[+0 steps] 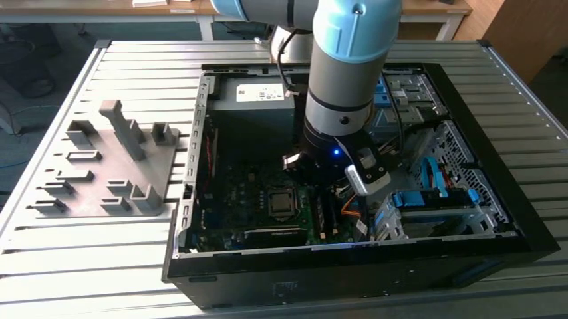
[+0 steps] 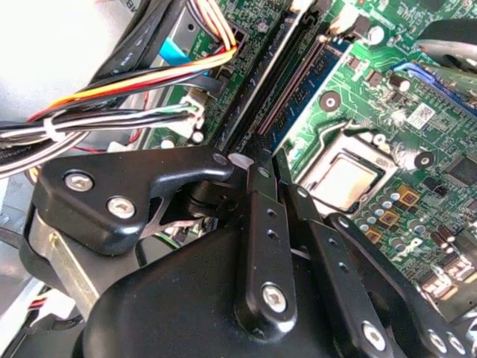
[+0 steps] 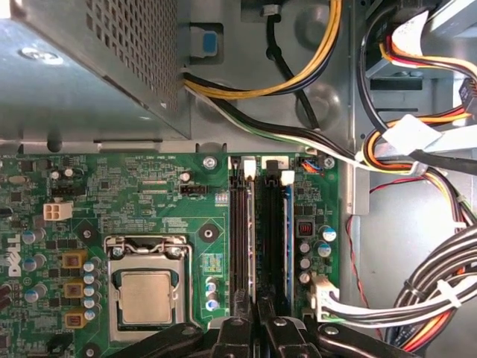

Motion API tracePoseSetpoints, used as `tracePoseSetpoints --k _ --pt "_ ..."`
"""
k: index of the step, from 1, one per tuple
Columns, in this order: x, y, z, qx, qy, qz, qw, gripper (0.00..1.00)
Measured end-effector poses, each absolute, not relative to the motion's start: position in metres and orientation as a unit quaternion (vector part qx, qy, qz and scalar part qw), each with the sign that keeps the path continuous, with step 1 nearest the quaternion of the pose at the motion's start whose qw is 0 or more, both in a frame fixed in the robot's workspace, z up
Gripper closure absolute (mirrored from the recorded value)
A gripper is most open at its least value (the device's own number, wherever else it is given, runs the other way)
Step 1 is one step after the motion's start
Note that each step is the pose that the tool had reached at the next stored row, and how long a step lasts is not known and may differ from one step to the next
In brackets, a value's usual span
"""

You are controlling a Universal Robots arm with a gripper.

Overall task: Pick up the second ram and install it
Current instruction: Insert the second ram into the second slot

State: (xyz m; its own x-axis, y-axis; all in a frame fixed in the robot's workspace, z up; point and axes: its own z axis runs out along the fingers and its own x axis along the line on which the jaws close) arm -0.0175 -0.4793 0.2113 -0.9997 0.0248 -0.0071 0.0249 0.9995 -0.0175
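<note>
In both wrist views my gripper [image 2: 274, 165] [image 3: 258, 319] hangs low over the memory slots of the green motherboard [image 3: 149, 194], its two black fingers drawn close together. The second ram [image 2: 313, 89] is a thin blue-green board standing on edge. It runs from between the fingertips along the black slot nearer the cable bundle, and appears as a narrow blue strip [image 3: 288, 239]. Another memory board stands nearer the processor, its blue face showing. In the exterior view the gripper [image 1: 337, 186] is deep inside the open computer case [image 1: 355, 256].
A silver processor [image 3: 145, 294] sits beside the slots. Coloured cable bundles [image 3: 417, 149] cross close to the slots' other side. A perforated metal box [image 3: 74, 67] stands at the board's edge. On the exterior view's left, a grey slotted holder block [image 1: 116, 166] rests on the ribbed table.
</note>
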Motion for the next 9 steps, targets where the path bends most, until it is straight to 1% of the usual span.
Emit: tracePoseSetpoints --k 9 --pt "-0.0176 -0.4794 0.2073 0.012 1.000 -0.009 0.003 0.86"
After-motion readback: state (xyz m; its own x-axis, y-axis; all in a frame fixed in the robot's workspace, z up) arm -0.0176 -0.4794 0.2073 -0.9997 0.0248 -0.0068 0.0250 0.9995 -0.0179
